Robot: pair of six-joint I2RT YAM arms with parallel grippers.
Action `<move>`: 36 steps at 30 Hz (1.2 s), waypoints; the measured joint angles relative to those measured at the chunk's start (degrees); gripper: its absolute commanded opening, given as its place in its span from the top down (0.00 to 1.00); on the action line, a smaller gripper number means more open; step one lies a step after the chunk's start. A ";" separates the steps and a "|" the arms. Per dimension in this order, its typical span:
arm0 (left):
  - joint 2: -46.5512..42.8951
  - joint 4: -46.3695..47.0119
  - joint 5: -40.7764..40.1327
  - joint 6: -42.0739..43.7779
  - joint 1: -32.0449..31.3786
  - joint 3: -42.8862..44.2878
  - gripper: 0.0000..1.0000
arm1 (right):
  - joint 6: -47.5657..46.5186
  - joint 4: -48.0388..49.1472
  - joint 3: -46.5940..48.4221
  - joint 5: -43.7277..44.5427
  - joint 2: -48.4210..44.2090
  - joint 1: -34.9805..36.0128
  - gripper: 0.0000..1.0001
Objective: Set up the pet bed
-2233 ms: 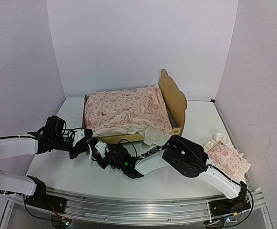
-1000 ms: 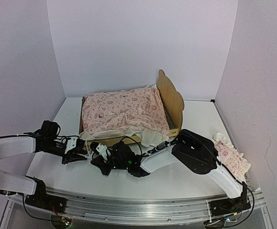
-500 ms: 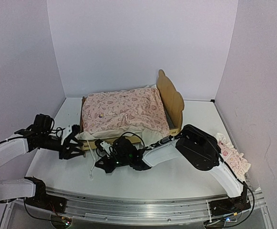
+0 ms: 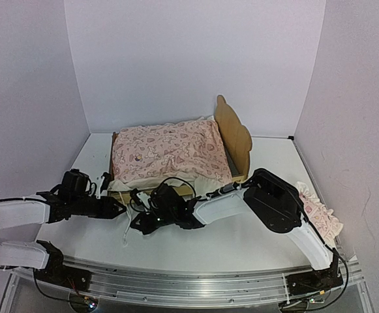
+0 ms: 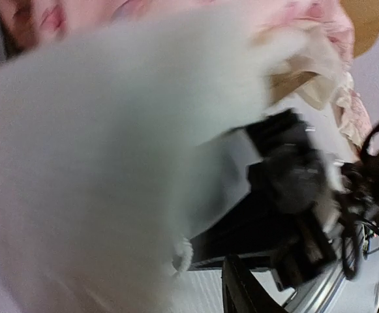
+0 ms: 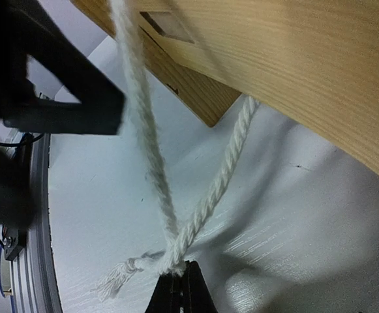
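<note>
Pet bed (image 4: 235,140): sat toward the back middle of the table (image 4: 241,235), bear-ear end on the right, pale wood showing along the near side.
Quilt (image 4: 166,156): pink printed one, was spread over the top of the bed, with a cream edge hanging over the near rail.
Pillow (image 4: 316,212): ruffled pink, lay on the table's right edge, well apart from the bed.
Left gripper (image 4: 115,207): was low on the table just by the bed's near left corner. Honestly couldn't tell if the fingers were open or closed, and its own camera was mostly a white blur.
Right gripper (image 6: 176,290): reached across to the left, right beside the other one, fingertips pinched together on the rope.
Rope (image 6: 151,150): white twisted cord, two strands ran down from the wooden frame and met at those fingertips, with a frayed end on the table just beside them.
</note>
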 measured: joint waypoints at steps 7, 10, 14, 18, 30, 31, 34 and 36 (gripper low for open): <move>6.82 9.55 -5.63 -8.04 -0.14 -2.85 0.65 | -0.17 -0.44 0.00 1.29 0.00 0.78 1.00; 6.79 12.58 -5.77 -9.46 -0.36 -3.89 0.65 | -0.35 -0.47 0.00 1.86 0.00 1.15 1.00; 6.22 15.47 -4.84 -10.06 -0.82 -5.20 0.63 | -0.59 -0.53 0.00 2.90 0.00 1.31 1.00; 3.73 16.60 -3.58 -10.02 -2.28 -6.18 0.63 | -0.94 -1.27 0.25 3.29 0.00 1.33 1.00; 6.34 14.85 -4.70 -8.97 -3.16 -5.96 0.71 | -0.97 -2.56 1.18 3.34 0.00 1.35 1.00; 8.02 14.73 -4.85 -9.01 -3.16 -5.77 0.77 | -0.97 -2.62 1.18 3.31 0.00 1.35 1.00; 10.51 14.85 -5.14 -9.55 -3.14 -5.34 0.91 | -0.97 -2.77 1.18 3.32 0.00 1.35 1.00; 11.07 15.08 -5.21 -10.14 -3.16 -4.98 0.96 | -0.97 -2.76 1.18 3.32 0.00 1.35 1.00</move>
